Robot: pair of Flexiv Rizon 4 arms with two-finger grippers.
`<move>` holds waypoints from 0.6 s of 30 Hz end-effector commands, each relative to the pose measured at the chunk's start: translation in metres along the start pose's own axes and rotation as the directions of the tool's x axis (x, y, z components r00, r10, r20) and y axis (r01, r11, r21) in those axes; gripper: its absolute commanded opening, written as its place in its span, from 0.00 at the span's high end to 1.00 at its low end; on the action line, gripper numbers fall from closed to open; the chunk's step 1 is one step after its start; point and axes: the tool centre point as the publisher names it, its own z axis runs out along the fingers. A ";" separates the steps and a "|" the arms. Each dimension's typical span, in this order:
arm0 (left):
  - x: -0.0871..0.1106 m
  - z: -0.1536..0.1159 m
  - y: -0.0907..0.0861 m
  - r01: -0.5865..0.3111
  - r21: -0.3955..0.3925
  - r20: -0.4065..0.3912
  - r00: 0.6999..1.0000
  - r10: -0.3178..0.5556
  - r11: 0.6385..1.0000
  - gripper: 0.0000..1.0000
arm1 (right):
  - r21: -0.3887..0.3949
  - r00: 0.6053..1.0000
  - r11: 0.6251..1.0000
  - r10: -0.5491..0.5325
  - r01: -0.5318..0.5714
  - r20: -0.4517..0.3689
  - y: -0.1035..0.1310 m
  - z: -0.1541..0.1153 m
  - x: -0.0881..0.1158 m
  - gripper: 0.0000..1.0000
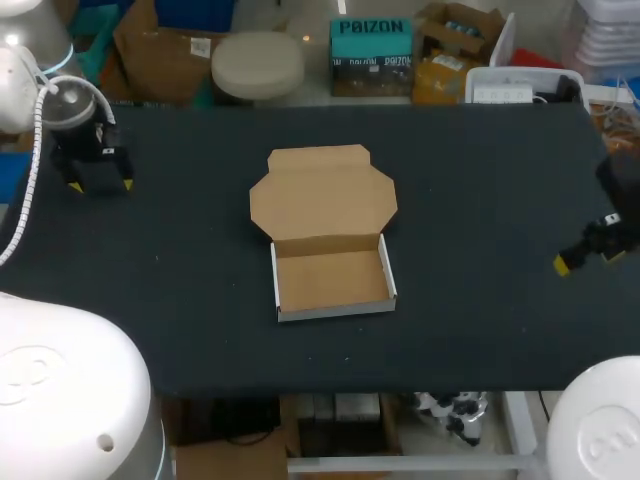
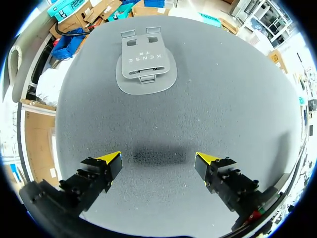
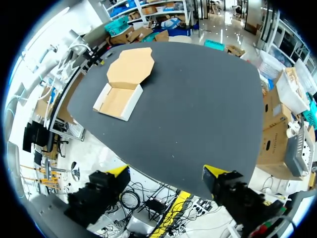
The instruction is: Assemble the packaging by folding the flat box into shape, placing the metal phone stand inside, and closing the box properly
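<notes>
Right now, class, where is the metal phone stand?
The phone stand lies flat on the table, ahead of the left gripper and apart from it, in the left wrist view; the head view does not show it.

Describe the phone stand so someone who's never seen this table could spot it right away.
Start at the dark table, then look ahead of the yellow tips of the left hand. The phone stand lies flat there: grey metal with a rounded base and slotted plate, unlike the brown cardboard box at the table's middle.
</notes>
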 end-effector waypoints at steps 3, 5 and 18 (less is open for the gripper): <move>-0.002 0.007 -0.016 -0.005 -0.020 -0.002 1.000 0.005 1.000 0.00 | -0.001 1.000 1.000 0.000 0.000 0.006 -0.002 -0.001 0.003 0.00; -0.002 0.008 -0.019 -0.007 -0.021 -0.004 1.000 0.007 1.000 0.00 | -0.001 1.000 1.000 0.000 0.000 0.006 -0.002 -0.001 0.003 0.00; -0.003 0.014 -0.034 -0.009 -0.028 -0.008 1.000 0.009 1.000 0.00 | -0.001 1.000 1.000 0.000 0.000 0.006 -0.002 -0.001 0.003 0.00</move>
